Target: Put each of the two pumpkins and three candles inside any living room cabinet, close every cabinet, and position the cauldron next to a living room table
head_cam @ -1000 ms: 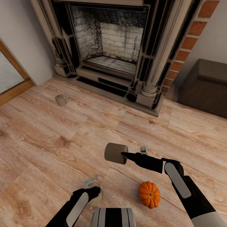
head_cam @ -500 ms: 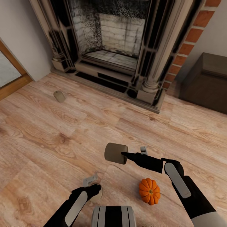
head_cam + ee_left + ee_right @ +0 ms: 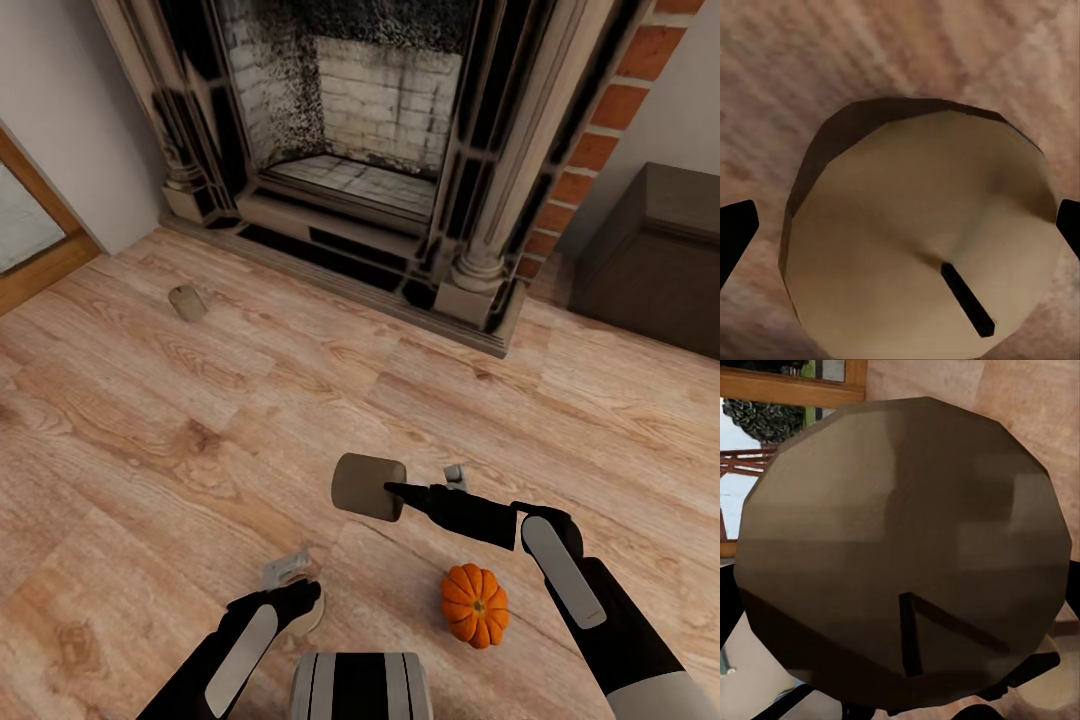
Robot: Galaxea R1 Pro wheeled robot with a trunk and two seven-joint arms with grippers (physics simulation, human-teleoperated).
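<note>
My right gripper (image 3: 398, 488) is shut on a grey-beige candle (image 3: 368, 487) held clear of the wooden floor, and the candle's wick end (image 3: 900, 547) faces the right wrist camera. My left gripper (image 3: 298, 590) points down over a second candle (image 3: 314, 617) near my base. In the left wrist view this candle (image 3: 922, 247) sits between the two fingers, wick up. A third candle (image 3: 187, 302) lies on the floor at the far left. One orange pumpkin (image 3: 474, 605) rests on the floor below my right arm. The dark-brown cabinet (image 3: 650, 255) stands at the right edge.
A stone fireplace (image 3: 350, 150) with a raised hearth step fills the far wall, with brick beside it. A wooden door frame (image 3: 45, 255) is at the left. My own base (image 3: 360, 685) shows at the bottom. Open floor lies between me and the hearth.
The whole picture has shifted upward a little, so the camera moved. Both arms keep the same pose, each with its candle.
</note>
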